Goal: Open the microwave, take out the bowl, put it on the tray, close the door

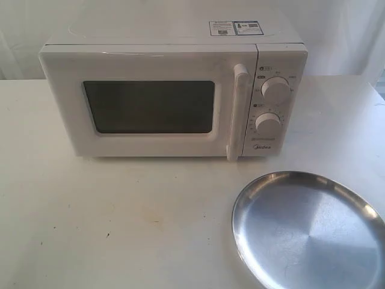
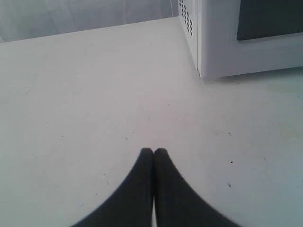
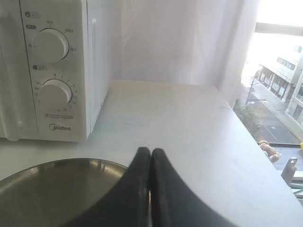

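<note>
The white microwave [image 1: 171, 90] stands at the back of the table, its door [image 1: 147, 105] closed, with a dark window and a vertical bar handle [image 1: 237, 111]. The silver tray [image 1: 310, 232] lies bare at the front right. The bowl is hidden. Neither arm shows in the exterior view. My left gripper [image 2: 153, 151] is shut with nothing in it, over the table near the microwave's left corner [image 2: 203, 42]. My right gripper [image 3: 150, 151] is shut and holds nothing, above the tray's rim [image 3: 71, 163], with the knobs [image 3: 49, 45] ahead.
The white table [image 1: 120, 223] runs in front of the microwave and to its left. White curtains hang behind. The right wrist view shows the table's far edge [image 3: 255, 142] beside a window.
</note>
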